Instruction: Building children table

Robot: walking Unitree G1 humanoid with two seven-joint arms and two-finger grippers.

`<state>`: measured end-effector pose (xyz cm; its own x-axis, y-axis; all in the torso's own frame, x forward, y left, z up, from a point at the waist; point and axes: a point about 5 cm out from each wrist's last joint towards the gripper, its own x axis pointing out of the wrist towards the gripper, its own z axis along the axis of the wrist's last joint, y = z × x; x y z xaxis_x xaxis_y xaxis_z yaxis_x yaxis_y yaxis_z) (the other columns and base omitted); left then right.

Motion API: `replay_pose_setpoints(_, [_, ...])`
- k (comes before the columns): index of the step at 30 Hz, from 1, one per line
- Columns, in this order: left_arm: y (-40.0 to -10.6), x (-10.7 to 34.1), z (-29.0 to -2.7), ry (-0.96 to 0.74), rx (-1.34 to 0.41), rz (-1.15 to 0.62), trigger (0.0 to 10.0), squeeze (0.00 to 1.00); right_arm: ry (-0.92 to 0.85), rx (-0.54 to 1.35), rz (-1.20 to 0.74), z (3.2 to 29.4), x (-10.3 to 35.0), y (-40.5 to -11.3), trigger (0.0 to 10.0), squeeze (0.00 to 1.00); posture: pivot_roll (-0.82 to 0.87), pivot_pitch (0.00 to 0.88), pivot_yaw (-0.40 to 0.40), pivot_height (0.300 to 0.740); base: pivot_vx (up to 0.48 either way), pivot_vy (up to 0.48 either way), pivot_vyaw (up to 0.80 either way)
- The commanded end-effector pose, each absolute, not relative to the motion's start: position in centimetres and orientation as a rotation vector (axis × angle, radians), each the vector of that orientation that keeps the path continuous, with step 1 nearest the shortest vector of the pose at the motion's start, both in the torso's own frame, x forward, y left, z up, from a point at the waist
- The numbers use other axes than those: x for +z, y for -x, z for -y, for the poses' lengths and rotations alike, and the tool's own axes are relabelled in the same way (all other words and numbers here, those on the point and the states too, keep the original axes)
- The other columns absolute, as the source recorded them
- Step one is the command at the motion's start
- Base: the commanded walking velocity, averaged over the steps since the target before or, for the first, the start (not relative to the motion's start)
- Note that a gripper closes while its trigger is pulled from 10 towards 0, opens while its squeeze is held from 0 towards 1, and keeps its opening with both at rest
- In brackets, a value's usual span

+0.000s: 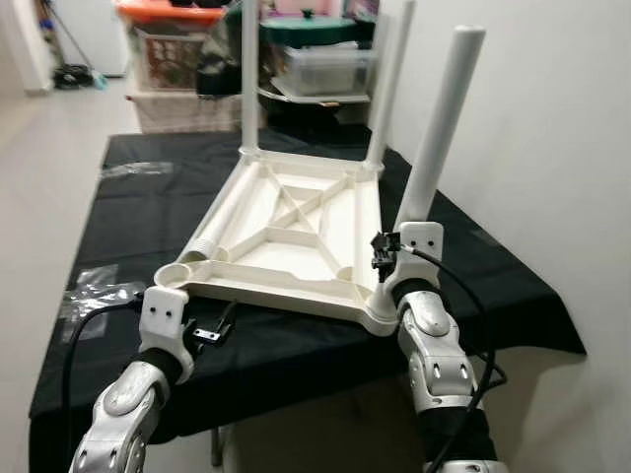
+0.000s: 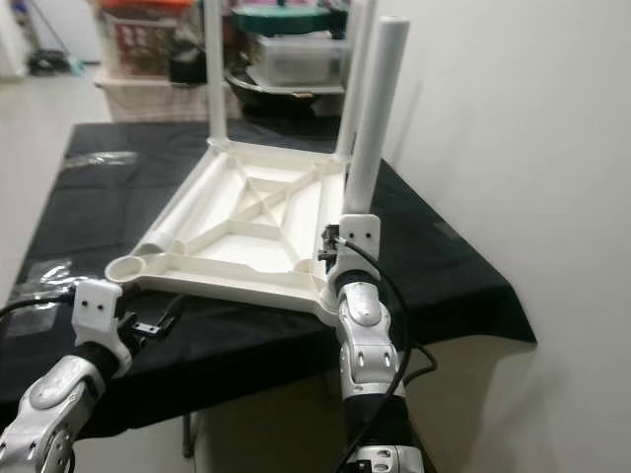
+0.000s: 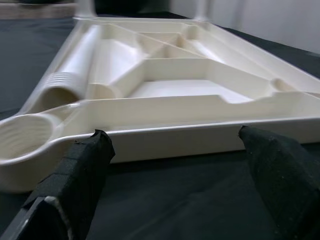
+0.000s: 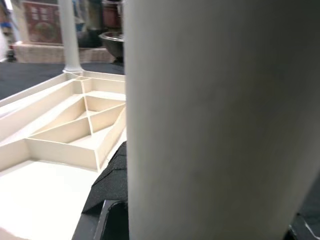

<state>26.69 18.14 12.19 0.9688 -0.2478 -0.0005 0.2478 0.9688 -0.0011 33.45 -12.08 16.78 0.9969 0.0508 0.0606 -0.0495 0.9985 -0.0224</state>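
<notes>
While the head views take in the whole black-draped desk [image 1: 148, 207], the left wrist view looks closely at the near rim of the white plastic ribbed children's tabletop [image 3: 190, 85], which lies upside down in the middle of the desk. That view reveals a loose white plastic table leg [image 3: 75, 65] lying inside the tabletop along its left edge, just behind the empty round socket at the near left corner.

Three white legs stand upright in the other corners. The left hand [image 3: 172, 165] hovers low at the desk's near edge, its black fingers [image 3: 82, 170] spread wide and pointing at the tabletop's rim. The right hand [image 1: 394, 258] is raised at the near right corner, against the upright white leg [image 1: 442, 128]; I cannot tell whether it pinches the leg, since that leg blocks most of the right wrist view.

Beyond the desk's far edge, clear plastic storage bins [image 1: 325, 67] hold items too blurred to make out.
</notes>
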Motion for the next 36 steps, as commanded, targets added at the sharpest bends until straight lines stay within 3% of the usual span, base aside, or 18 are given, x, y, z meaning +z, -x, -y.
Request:
replay_pose_setpoints(1, [-26.7, 11.8, -18.1, 0.001, -0.257, -0.018, 10.0, 0.0, 0.057, 0.159, 0.132, 10.1, 18.1, -33.1, 10.0, 0.0, 0.05, 0.0, -0.094, 0.74, 0.0, 0.0, 0.0])
replay_pose_setpoints(2, [-26.8, 11.8, -18.1, 0.0, -0.258, -0.018, 10.0, 0.0, 0.015, 0.228, 0.153, 9.7, 18.5, -33.1, 10.0, 0.0, 0.05, 0.0, -0.097, 0.74, 0.0, 0.0, 0.0])
replay_pose_setpoints(3, [-26.9, 11.9, -18.0, 0.0, -0.259, -0.015, 10.0, 0.0, -0.006, 0.253, 0.184, 9.4, 19.4, -33.3, 10.0, 1.0, 0.05, 0.0, -0.1, 0.74, 0.0, 0.0, 0.0])
replay_pose_setpoints(6, [-27.0, 12.0, -18.0, 0.001, -0.257, -0.013, 10.0, 0.0, -0.017, 0.298, 0.171, 9.5, 20.0, -34.0, 10.0, 1.0, 0.05, 0.0, -0.104, 0.74, 0.0, 0.0, 0.0])
replay_pose_setpoints(7, [-26.9, 11.9, -18.0, 0.001, -0.256, -0.013, 10.0, 0.0, -0.039, 0.371, 0.184, 9.6, 20.7, -34.3, 10.0, 0.0, 0.06, 0.0, -0.107, 0.74, 0.0, 0.0, 0.0])
replay_pose_setpoints(13, [-26.8, 11.8, -17.9, 0.002, -0.256, -0.013, 10.0, 0.0, -0.04, 0.891, 0.127, 10.6, 20.8, -35.6, 10.0, 0.0, 0.07, 0.0, -0.116, 0.74, 0.0, 0.0, 0.0])
replay_pose_setpoints(19, [-26.9, 12.1, -18.0, 0.001, -0.248, -0.004, 10.0, 0.0, -0.102, 1.123, -0.025, 9.9, 18.8, -35.2, 10.0, 0.0, 0.08, 0.0, -0.123, 0.74, 0.0, 0.0, 0.0])
replay_pose_setpoints(20, [-26.9, 12.1, -18.1, 0.0, -0.246, -0.004, 10.0, 0.0, -0.115, 1.148, -0.056, 9.3, 18.1, -35.1, 3.8, 0.0, 0.08, 0.0, -0.127, 0.74, 0.0, 0.0, 0.0])
replay_pose_setpoints(21, [-26.9, 12.1, -18.1, 0.0, -0.246, -0.004, 10.0, 0.0, -0.115, 1.148, -0.056, 9.3, 18.1, -35.1, 3.8, 0.0, 0.08, 0.0, -0.127, 0.74, 0.0, 0.0, 0.0])
replay_pose_setpoints(22, [-26.8, 12.1, -18.1, -0.001, -0.245, -0.004, 10.0, 0.0, -0.122, 1.148, -0.078, 8.8, 17.6, -35.1, 2.3, 0.0, 0.08, 0.0, -0.127, 0.74, 0.0, 0.0, 0.0])
replay_pose_setpoints(24, [-26.8, 12.1, -18.1, -0.001, -0.245, -0.004, 10.0, 0.0, -0.122, 1.148, -0.078, 8.8, 17.6, -35.1, 2.3, 0.0, 0.08, 0.0, -0.127, 0.74, 0.0, 0.0, 0.0])
replay_pose_setpoints(25, [-26.7, 12.0, -18.1, 0.001, -0.242, -0.005, 10.0, 0.0, -0.08, 1.012, -0.117, 8.2, 16.8, -35.8, 0.0, 0.0, 0.08, 0.0, -0.127, 0.74, 0.0, 0.0, 0.0])
replay_pose_setpoints(26, [-26.5, 12.0, -18.2, 0.003, -0.24, -0.007, 10.0, 0.0, -0.035, 0.827, -0.139, 8.1, 16.2, -36.5, 0.0, 0.0, 0.08, 0.0, -0.121, 0.74, 0.0, 0.0, 0.0])
replay_pose_setpoints(29, [-26.4, 11.9, -18.3, 0.004, -0.24, -0.01, 10.0, 0.0, -0.021, 0.645, -0.132, 8.3, 16.1, -37.0, 0.0, 0.0, 0.06, 0.0, -0.107, 0.74, 0.0, 0.0, 0.0])
replay_pose_setpoints(31, [-26.5, 11.9, -18.3, 0.003, -0.247, -0.013, 10.0, 0.0, 0.082, 0.031, -0.124, 12.0, 15.5, -36.9, 0.0, 0.0, 0.05, 0.0, -0.1, 0.74, 0.0, 0.0, 0.0])
replay_pose_setpoints(32, [-26.5, 11.9, -18.3, 0.003, -0.247, -0.013, 10.0, 0.0, 0.082, 0.031, -0.124, 12.0, 15.5, -36.9, 0.0, 0.0, 0.05, 0.0, -0.1, 0.74, 0.0, 0.0, 0.0])
replay_pose_setpoints(33, [-26.6, 12.0, -18.2, 0.004, -0.253, -0.01, 10.0, 0.0, 0.119, -0.173, -0.059, 13.3, 15.7, -35.1, 0.0, 0.0, 0.04, 0.0, -0.092, 0.74, 0.0, 0.0, 0.0])
replay_pose_setpoints(36, [-26.7, 12.0, -18.1, 0.006, -0.255, -0.008, 10.0, 0.0, 0.111, -0.138, -0.022, 12.8, 16.0, -34.2, 0.0, 0.0, 0.04, 0.0, -0.092, 0.74, 0.0, 0.0, 0.0])
